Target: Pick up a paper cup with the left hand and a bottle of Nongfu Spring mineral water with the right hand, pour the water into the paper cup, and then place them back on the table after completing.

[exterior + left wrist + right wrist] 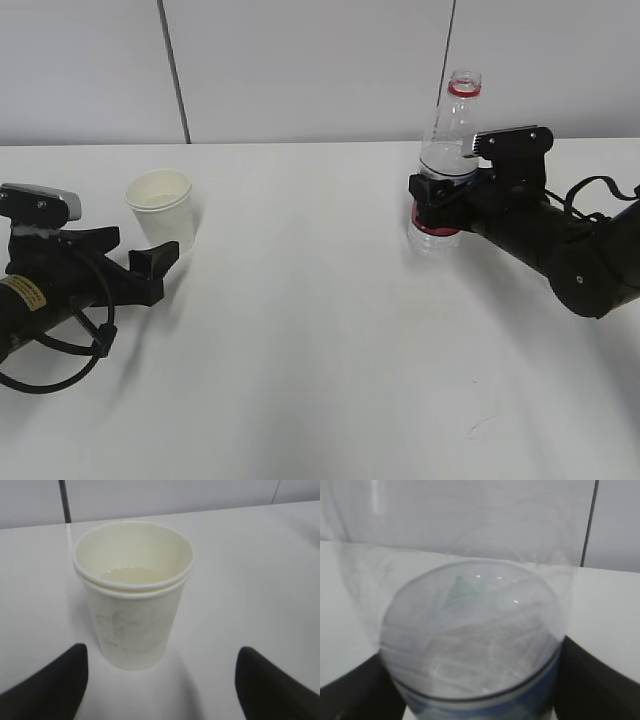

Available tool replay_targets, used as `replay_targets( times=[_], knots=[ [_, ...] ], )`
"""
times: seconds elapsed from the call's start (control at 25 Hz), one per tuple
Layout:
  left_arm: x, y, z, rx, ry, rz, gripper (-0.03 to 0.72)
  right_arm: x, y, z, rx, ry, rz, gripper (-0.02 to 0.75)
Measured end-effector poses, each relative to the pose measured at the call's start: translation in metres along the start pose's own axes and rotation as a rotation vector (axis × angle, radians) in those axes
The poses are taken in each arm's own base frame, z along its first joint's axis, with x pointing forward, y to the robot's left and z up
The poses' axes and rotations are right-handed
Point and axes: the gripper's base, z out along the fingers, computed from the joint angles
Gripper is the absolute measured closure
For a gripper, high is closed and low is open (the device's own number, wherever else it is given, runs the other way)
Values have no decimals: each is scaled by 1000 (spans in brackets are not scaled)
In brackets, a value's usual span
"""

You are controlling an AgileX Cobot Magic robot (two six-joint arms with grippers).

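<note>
A plain white matte table (320,330) meets a pale panelled wall (320,60) behind, and nothing lies between the two arms. At left, a cream paper cup (161,208) stands upright holding some liquid; the black left hand (160,680) has its fingers spread wide on either side, apart from the cup walls. At right, the black right hand (442,200) is open around a clear plastic bottle with red label (447,165), upright on the table, uncapped, with water (470,635) inside.

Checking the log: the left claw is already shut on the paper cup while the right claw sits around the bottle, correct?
Not quite. The left wrist view shows the left claw open, its fingers apart from the paper cup. The right claw does sit around the bottle.
</note>
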Motion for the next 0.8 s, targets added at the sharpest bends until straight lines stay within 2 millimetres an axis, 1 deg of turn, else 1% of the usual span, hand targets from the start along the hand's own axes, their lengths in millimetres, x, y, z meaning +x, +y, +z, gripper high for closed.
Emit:
replay_targets(
  times=[0.16,0.8],
  knots=[
    [0,0,0,0,-1,0,135,0,0,0,-3,0,-4,147],
    [0,0,0,-1,-3,-1,135,1,0,0,-1,16,-4,147]
  ],
)
